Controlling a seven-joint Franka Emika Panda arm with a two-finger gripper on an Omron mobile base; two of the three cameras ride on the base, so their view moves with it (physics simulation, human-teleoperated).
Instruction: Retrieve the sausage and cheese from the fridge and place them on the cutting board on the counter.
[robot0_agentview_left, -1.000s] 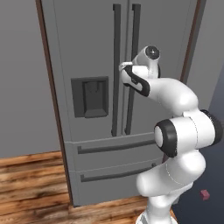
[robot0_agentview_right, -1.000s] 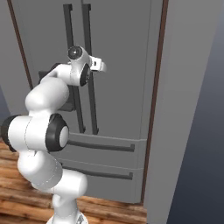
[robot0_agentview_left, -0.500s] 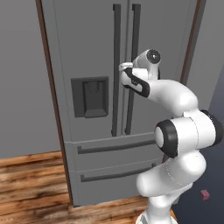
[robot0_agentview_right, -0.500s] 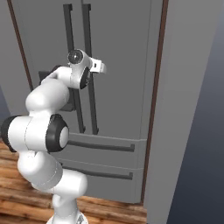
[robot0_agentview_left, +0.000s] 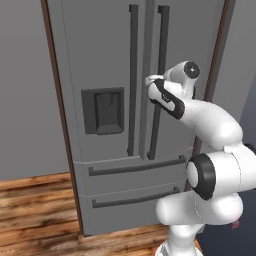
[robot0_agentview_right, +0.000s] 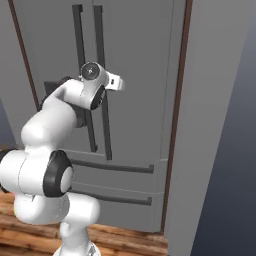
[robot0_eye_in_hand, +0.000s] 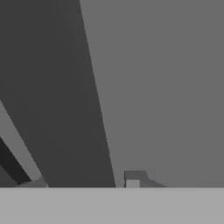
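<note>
Nearest to the cameras, a strip of wooden floor (robot0_agentview_left: 35, 210) is seen running along the foot of the fridge (robot0_agentview_left: 105, 60), with the arm's white base rising in front of it. The arm is bent upward and forward, and its hand is brought up against the right door handle (robot0_agentview_left: 159, 75), at about mid-height of the upper doors. In the left base view the gripper (robot0_agentview_left: 151, 90) is seen at that handle; in the right base view the hand is hidden behind the wrist and the same handle (robot0_agentview_right: 102, 80) is seen just beside it. In the hand view a broad dark bar is seen very close, crossing the picture at a slant, with a finger tip (robot0_eye_in_hand: 133, 178) just beside its edge. Whether the jaws are closed on the handle cannot be told from the pictures.

Further back, the right fridge door is seen slightly open and the left one shut, with the left door handle (robot0_agentview_left: 133, 75) just beside the right one. The dark dispenser panel (robot0_agentview_left: 102, 111) is set in the left door. Two bottom drawers (robot0_agentview_left: 135, 185) are seen below, also shut. A grey wall (robot0_agentview_right: 220, 125) stands to the right of the fridge.
</note>
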